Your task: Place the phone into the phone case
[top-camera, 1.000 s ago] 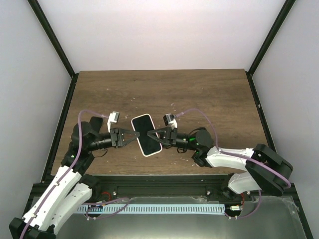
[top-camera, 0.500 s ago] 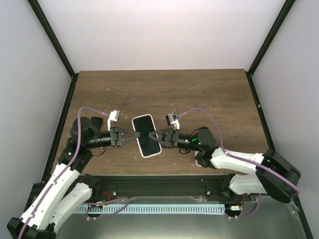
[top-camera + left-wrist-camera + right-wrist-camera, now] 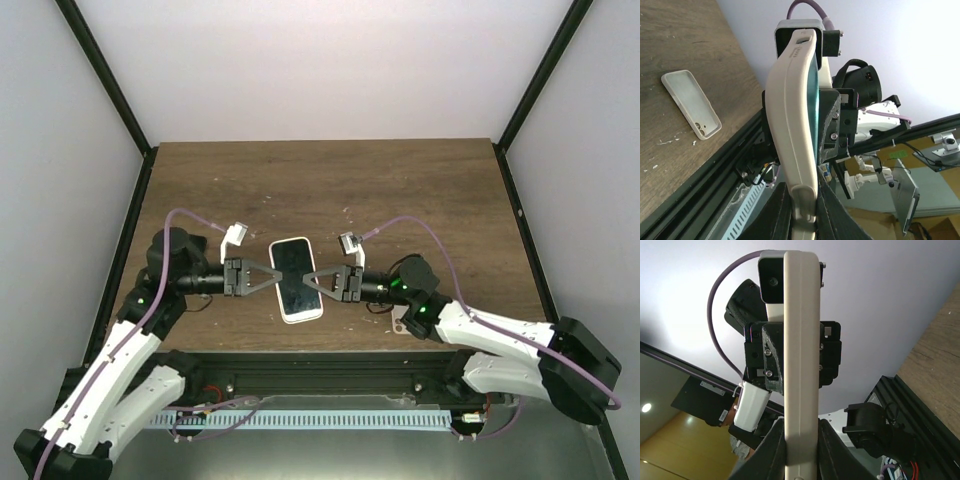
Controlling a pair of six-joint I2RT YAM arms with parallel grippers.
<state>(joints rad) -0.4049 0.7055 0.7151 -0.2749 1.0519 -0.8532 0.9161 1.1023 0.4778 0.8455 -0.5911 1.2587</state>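
Top external view: the left gripper (image 3: 272, 278) and right gripper (image 3: 317, 283) are each pinching, jaws almost closed, opposite long edges of the cream rectangular soft phone case (image 3: 301, 317) above the brown wooden table (image 3: 420, 190). The glossy black rectangular phone (image 3: 296, 278) is lying inside it. For full seating, the grippers should be squeezing evenly and avoiding any twisting

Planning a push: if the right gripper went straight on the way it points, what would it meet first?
The phone, held in its jaws; just beyond it, probably the left gripper facing it.
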